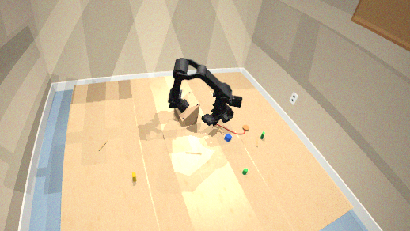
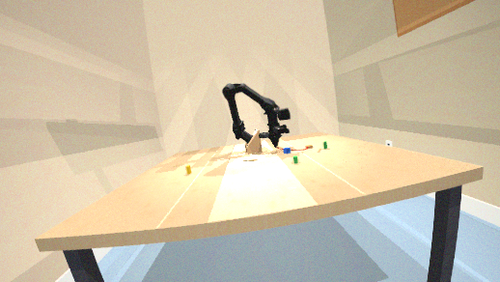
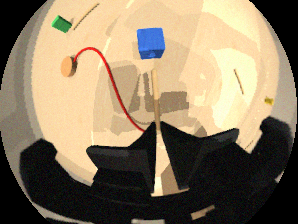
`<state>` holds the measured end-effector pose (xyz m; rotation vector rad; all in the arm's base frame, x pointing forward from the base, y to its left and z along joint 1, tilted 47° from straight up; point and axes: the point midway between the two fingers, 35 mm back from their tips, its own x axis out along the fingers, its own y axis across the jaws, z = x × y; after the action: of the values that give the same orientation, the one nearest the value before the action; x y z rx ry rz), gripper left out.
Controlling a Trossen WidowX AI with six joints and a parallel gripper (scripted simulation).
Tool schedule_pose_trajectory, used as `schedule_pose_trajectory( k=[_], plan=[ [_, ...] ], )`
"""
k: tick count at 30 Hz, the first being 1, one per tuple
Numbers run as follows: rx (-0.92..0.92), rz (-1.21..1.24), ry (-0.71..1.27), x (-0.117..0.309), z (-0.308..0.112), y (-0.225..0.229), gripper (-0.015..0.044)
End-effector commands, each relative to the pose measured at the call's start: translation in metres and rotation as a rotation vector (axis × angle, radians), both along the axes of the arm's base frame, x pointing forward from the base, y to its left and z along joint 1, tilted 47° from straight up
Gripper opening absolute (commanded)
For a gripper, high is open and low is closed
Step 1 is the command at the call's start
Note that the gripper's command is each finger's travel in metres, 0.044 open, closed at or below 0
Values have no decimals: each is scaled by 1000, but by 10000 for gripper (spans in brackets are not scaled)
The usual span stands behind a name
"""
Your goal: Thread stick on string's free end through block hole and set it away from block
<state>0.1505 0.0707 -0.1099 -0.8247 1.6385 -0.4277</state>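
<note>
My gripper (image 3: 157,124) (image 1: 214,123) (image 2: 276,146) is shut on the thin wooden stick (image 3: 155,92), low over the table beside the block. The stick points out past the fingertips towards the blue cube in the wrist view. The red string (image 3: 114,86) (image 1: 233,132) runs from the fingertips in a curve to the round button (image 3: 68,66) (image 1: 245,127) (image 2: 309,147). The wooden block (image 1: 191,115) (image 2: 254,144) stands on the table, to the left of the gripper in the top and exterior views. Its hole cannot be made out clearly. No string shows through the block.
A blue cube (image 1: 228,138) (image 2: 287,151) (image 3: 151,42) lies close to the gripper. Green pieces (image 1: 263,135) (image 1: 245,171) lie to the right and in front. A yellow piece (image 1: 134,176) (image 2: 188,169) lies front left. Loose sticks (image 1: 194,153) (image 1: 103,145) lie in front and left.
</note>
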Motion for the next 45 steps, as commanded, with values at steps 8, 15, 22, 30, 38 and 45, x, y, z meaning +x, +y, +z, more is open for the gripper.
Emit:
schedule_pose_trajectory(
  k=[8, 15, 22, 30, 38, 45],
  plan=[
    [-5, 7, 3, -1, -7, -9, 0],
    [-5, 7, 3, 4, -8, -8, 0],
    [-5, 6, 1, 13, -10, -7, 0],
    [-5, 7, 1, 21, -12, -5, 0],
    [-5, 6, 2, 21, -12, -4, 0],
    [-5, 7, 0, 28, -13, -3, 0]
  ],
)
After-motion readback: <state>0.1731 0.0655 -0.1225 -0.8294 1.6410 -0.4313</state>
